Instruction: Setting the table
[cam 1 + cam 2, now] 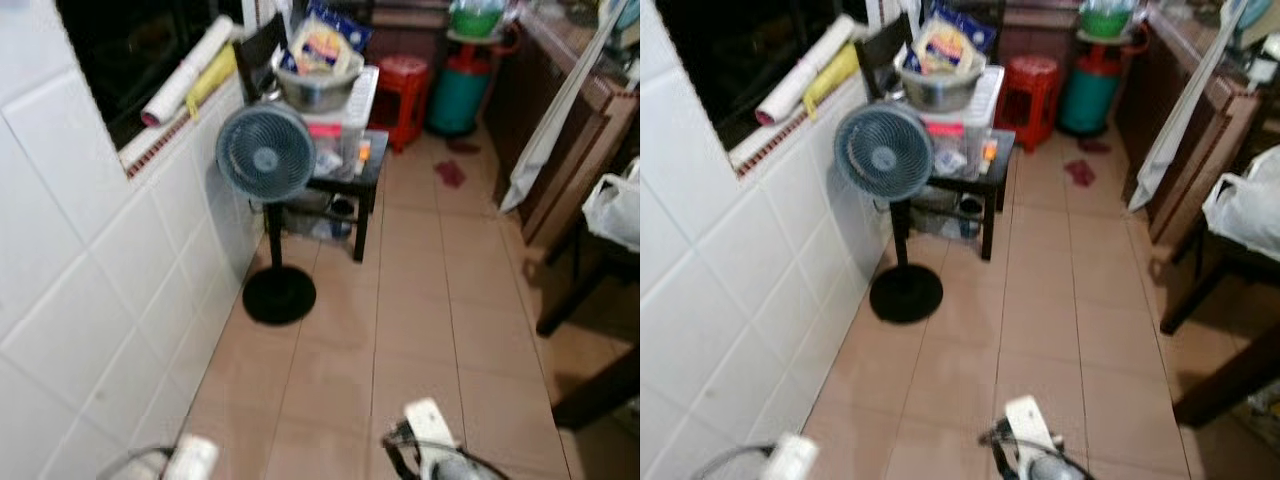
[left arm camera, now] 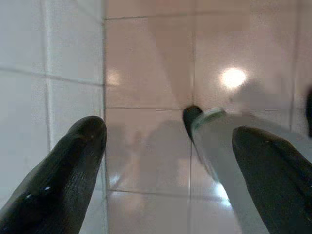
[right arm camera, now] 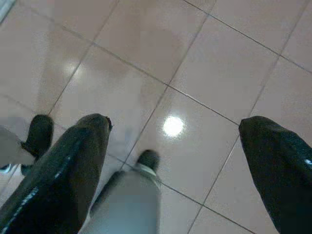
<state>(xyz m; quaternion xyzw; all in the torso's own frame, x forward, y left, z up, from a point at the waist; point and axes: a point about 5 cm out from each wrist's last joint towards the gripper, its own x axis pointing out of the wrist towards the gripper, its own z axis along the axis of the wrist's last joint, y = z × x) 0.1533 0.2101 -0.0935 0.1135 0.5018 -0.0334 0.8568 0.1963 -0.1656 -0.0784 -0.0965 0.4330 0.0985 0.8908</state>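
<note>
Here, metal bowl (image 1: 318, 88) w/ snack bags (image 1: 322, 42); left gripper (image 2: 170, 161) & right gripper (image 3: 175, 161) spread wide, empty.

We are in a home, in a narrow passage with a tiled floor (image 1: 420, 300) and white tiled wall (image 1: 90, 300). A fan (image 1: 266, 155) stands beside a small table (image 1: 345, 185) piled with a bowl (image 1: 318, 88) and food packets, near a red stool (image 1: 406, 85) and wooden furniture (image 1: 560, 130).

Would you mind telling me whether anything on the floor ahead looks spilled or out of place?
Yes: a dark red patch lies on the floor tiles near the teal container, with a smaller mark beyond it. Whether it is a spill or a scrap is unclear.
</note>
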